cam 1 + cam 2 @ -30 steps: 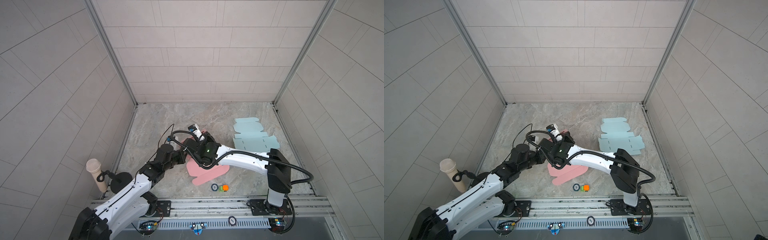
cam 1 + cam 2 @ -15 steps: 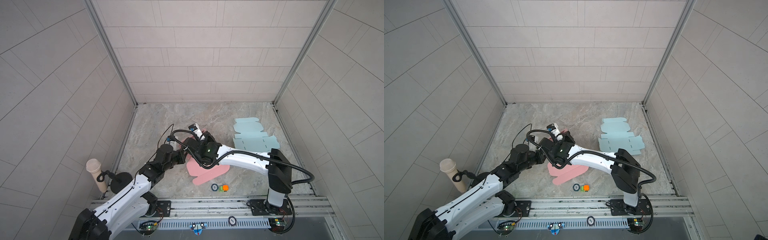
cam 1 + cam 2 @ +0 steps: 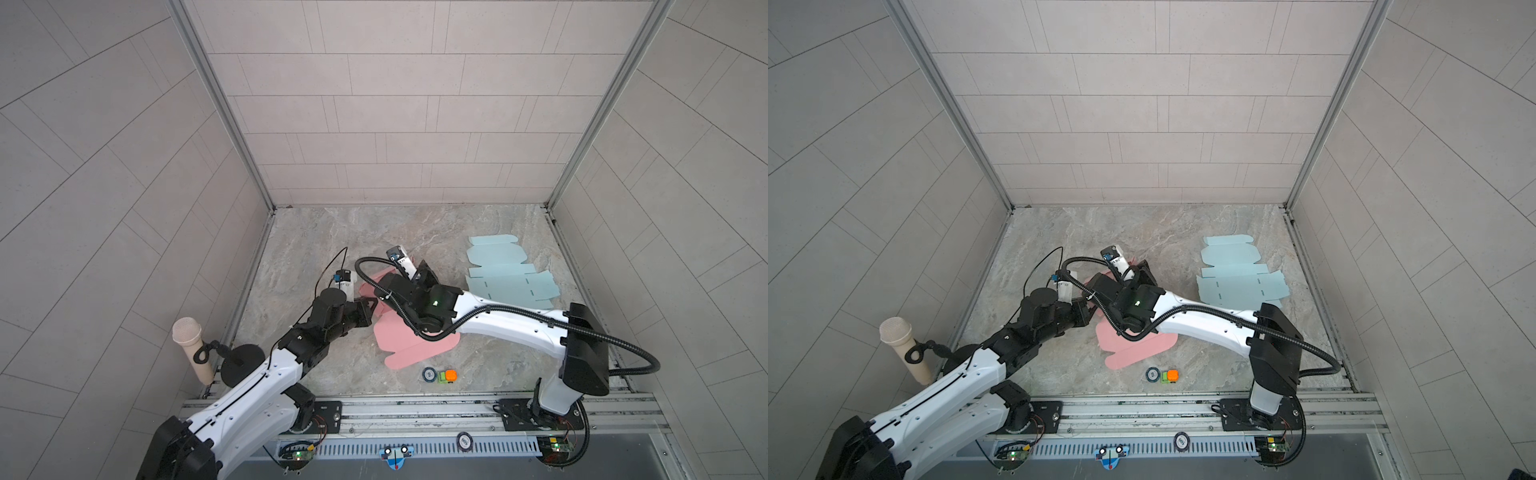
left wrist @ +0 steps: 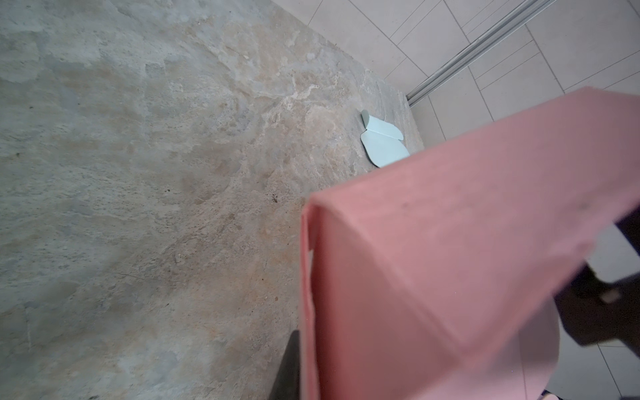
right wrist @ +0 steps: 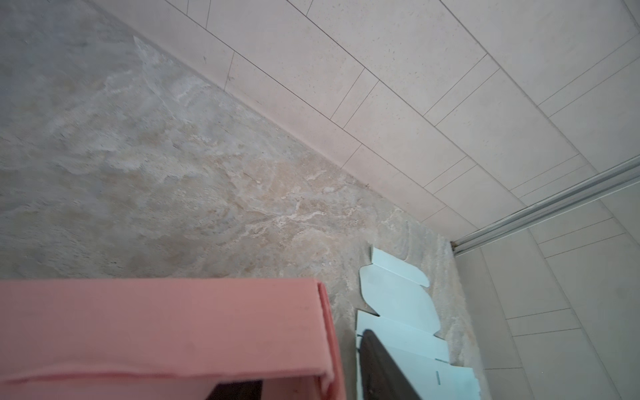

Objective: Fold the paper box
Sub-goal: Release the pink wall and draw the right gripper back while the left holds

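- grey marbled floor (image 3: 374,232), pale tiled walls (image 3: 415,124) on three sides.
- pink paper box (image 3: 399,336), part folded, lies mid-floor between both arms; blue flat sheet (image 3: 507,274) near the right wall.
- left gripper (image 3: 371,308) pinches a pink flap; right gripper (image 3: 427,271) stands parted beside a raised pink wall.
- box interior hidden by the arms.

The partly folded salmon-pink paper box (image 3: 409,345) was one plain shade throughout. Right of that box, the flat pale-blue paper cutout (image 3: 507,278) carried dark slit marks. The stone-look worktop (image 3: 332,232) was mottled grey and beige, veined white. Near the box, a small block (image 3: 445,375) showed orange and green.
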Robot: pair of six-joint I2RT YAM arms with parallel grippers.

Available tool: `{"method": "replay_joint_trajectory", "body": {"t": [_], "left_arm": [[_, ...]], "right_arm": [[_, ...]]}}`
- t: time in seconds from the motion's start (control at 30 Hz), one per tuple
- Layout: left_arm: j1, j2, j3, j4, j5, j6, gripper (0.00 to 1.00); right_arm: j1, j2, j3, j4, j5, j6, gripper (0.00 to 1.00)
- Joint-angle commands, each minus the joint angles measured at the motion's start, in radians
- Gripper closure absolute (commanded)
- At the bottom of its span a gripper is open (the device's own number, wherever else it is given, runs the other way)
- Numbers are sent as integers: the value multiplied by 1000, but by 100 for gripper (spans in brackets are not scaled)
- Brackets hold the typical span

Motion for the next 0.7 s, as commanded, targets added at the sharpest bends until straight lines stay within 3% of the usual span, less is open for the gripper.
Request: {"method": "replay_joint_trajectory", "body": {"t": [0.0,0.37,0.67], "left_arm": [[-9,-6,-20,100,18,-10,100],[-9,-11,-40,103,-1,-17,100],[-10,23,-36,123,-8,-9,100]], "right_arm": [[14,-70,-39,-8,-95,49,43],[14,-356,-212,32,-341,114,35],[-5,-545,-380,183,-556,48,31]]}}
